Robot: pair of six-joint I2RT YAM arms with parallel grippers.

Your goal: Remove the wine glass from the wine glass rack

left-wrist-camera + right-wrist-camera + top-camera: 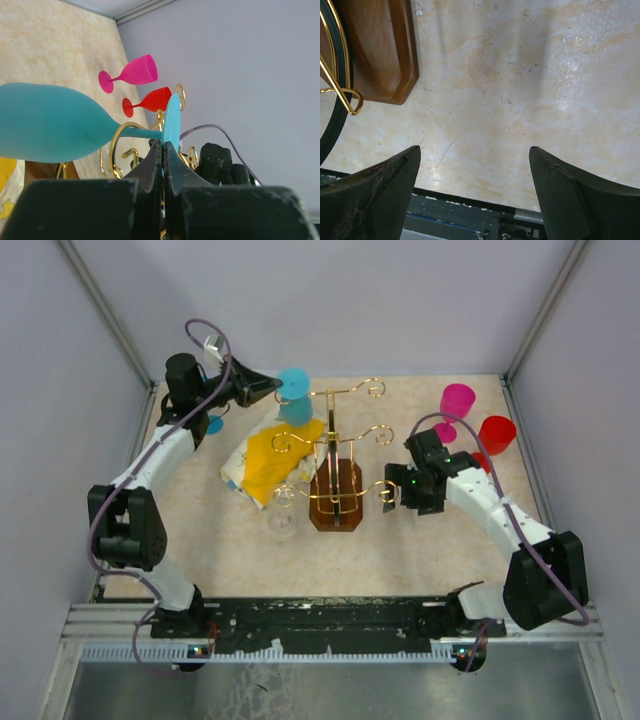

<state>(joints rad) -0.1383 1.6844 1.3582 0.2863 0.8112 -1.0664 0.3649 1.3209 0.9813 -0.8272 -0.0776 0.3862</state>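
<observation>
The wine glass rack (335, 455) is thin gold wire on a dark wooden base (335, 502). A teal wine glass (295, 410) hangs at the rack's far left arm. In the left wrist view its bowl (45, 122) lies to the left and its stem crosses a gold curl (116, 150). My left gripper (265, 390) is shut on the rim of the glass's foot (173, 120), fingertips pinched together (164, 146). My right gripper (392, 496) is open and empty beside the rack's right arm. It hangs over bare table in the right wrist view (475, 155), near the base corner (385, 55).
A yellow-and-white cloth (262, 458) lies left of the rack. A clear glass (283, 512) is by the base's left side. A pink glass (455, 405) and a red glass (495, 435) stand at the right back, also in the left wrist view (135, 72) (152, 100).
</observation>
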